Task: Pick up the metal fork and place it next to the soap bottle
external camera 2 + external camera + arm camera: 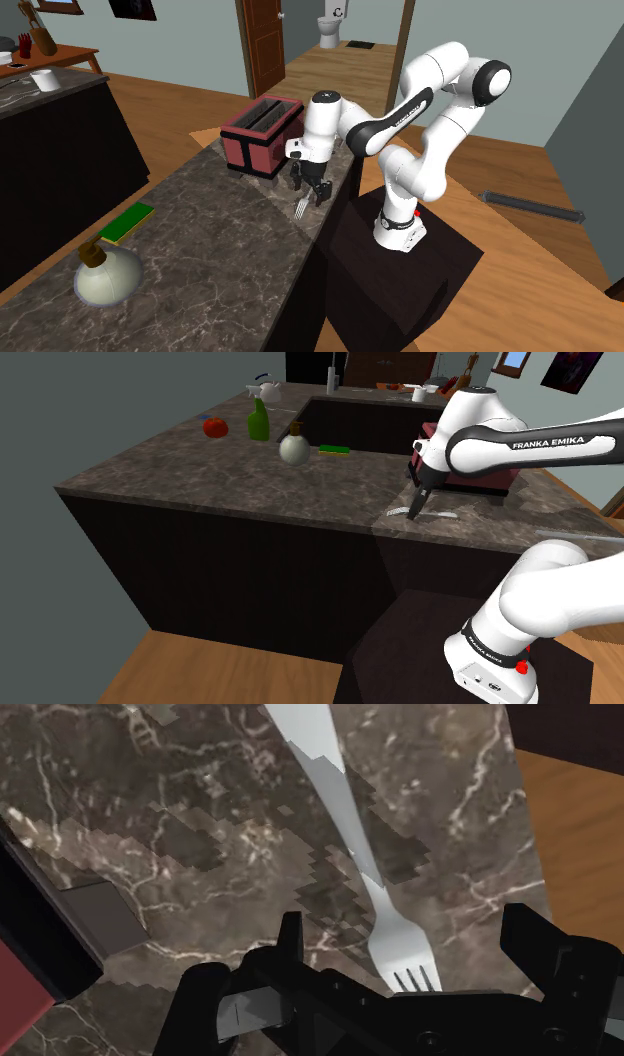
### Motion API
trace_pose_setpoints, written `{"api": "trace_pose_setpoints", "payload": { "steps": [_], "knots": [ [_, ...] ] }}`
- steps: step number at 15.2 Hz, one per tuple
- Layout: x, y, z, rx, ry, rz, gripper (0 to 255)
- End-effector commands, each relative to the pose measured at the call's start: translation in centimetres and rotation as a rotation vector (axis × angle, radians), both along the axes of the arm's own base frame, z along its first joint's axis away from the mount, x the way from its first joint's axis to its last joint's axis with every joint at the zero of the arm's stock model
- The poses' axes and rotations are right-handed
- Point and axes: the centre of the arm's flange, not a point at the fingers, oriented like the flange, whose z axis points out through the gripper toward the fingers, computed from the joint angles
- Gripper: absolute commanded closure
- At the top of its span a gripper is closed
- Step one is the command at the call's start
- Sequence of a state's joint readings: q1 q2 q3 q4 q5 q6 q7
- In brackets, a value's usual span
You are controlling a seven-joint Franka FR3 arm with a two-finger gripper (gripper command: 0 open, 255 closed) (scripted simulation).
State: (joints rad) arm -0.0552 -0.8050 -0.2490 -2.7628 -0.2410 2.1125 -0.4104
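Though the wrist view cuts its handle off at the frame edge and the black hand covers its tine tips, you can see the grey metal fork [390,939] lying flat on the dark marbled stone countertop [150,824], near the countertop's edge. Jagged darker patches break the outline of its handle there. Your jaws are spread, one finger on either side of the fork's head, and neither appears to touch it. In the shoulder view the arm hides much of the dark red toaster [262,133] just beside the fork. The round cream soap bottle with a brown pump [293,447] stands well apart, near a green-and-yellow sponge [334,450].
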Motion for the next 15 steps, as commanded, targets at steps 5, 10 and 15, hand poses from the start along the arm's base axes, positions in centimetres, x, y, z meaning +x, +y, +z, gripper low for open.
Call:
{"api": "trace_pose_setpoints", "payload": {
  "steps": [5, 10, 15],
  "knots": [
    [0.21, -0.04, -1.46, 0.000, -0.001, 0.000, 0],
    [0.21, -0.04, -1.45, 0.000, -0.001, 0.000, 255],
    [0.20, -0.05, -1.45, 0.000, -0.001, 0.000, 255]
  ]
}}
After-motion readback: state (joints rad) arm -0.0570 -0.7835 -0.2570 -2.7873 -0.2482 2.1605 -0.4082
